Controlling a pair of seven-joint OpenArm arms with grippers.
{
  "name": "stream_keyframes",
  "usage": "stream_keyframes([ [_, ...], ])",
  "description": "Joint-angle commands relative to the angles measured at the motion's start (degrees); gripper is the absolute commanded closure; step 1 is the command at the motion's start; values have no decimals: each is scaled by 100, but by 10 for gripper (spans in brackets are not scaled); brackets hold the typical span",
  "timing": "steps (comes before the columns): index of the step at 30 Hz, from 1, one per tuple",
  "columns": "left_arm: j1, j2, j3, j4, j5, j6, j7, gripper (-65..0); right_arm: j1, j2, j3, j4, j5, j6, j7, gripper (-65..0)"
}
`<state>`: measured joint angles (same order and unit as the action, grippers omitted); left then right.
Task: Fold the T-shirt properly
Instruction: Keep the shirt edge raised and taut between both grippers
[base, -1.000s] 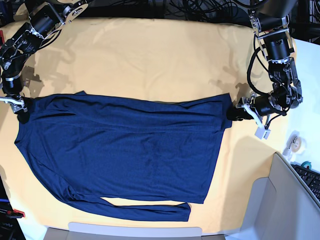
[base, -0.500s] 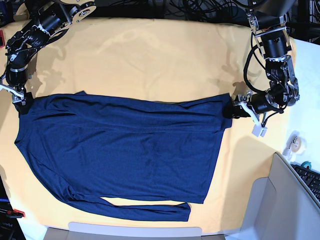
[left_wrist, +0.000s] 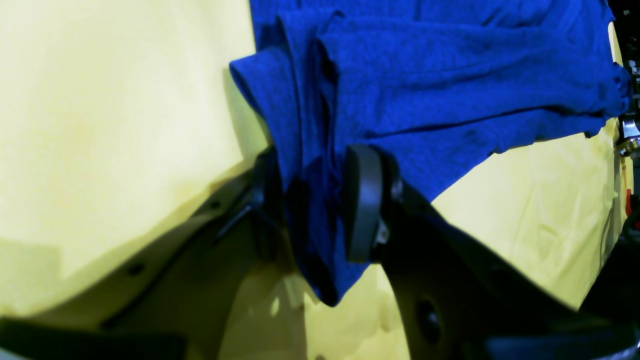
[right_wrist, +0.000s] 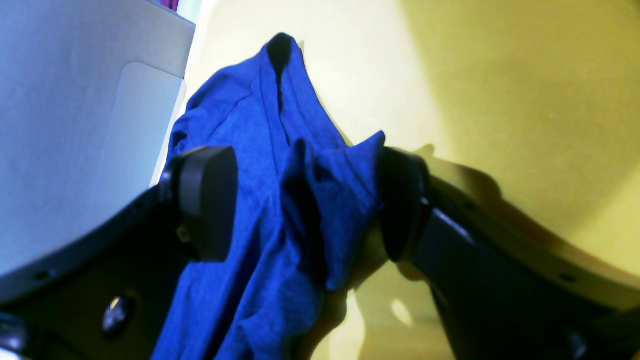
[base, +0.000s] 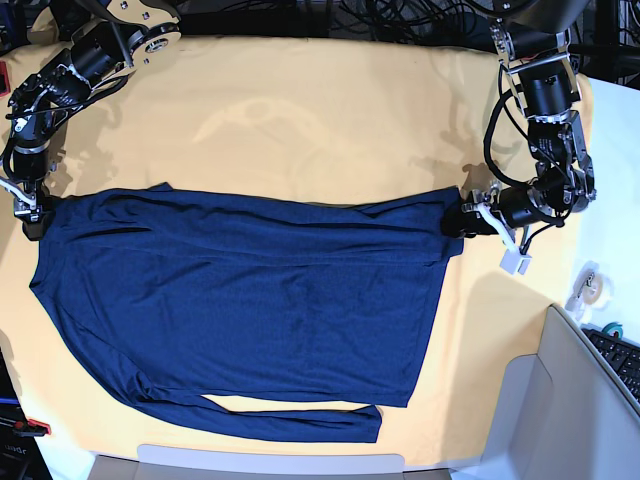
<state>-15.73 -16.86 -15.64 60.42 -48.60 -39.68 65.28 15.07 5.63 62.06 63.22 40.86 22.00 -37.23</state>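
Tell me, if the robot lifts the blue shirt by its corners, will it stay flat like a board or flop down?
Probably flop. The T-shirt looks thin and soft: it bunches into folds between the left gripper pads. It likely sags in the middle when raised, since it wrinkles even lying on the yellow table cloth. It seems light, draping loosely at the right gripper.

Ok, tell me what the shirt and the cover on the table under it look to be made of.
T-shirt: looks like thin knit fabric, matte navy. The sign is a faint heathered speckle, and it gathers into soft folds in the wrist views.
Table cover: probably cloth, matte yellow-orange. It shows shallow creases and no glare, though the exact fibre cannot be told.
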Motion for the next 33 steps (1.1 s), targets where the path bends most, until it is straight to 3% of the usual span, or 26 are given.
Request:
stream_keyframes([
  [1,-128,-76,-14,90,-59,-32,-44,-200,106,-207,-92,-155,208,-130,-422,-422],
  [7,-146,-76,-14,81,-59,-32,-44,-200,89,-260,-74,-111,208,-200,-773,-422],
  [11,-146,-68,-5,81,-59,-32,-44,-200,97,-260,-39,-41,217,-991,-967,-422],
  [12,-146,-68,-5,81,-68,104,-44,-200,89,-286,-48,91,217,-1185,-967,-423],
  [19,-146,-68,-23,81,-68,219,-44,-200,71,-725,-83,882,217,-1879,-1274,-424],
  [33,-137,-68,-23,90,-76,245,-44,-200,212,-805,-92,698,182,-1905,-1310,-419],
])
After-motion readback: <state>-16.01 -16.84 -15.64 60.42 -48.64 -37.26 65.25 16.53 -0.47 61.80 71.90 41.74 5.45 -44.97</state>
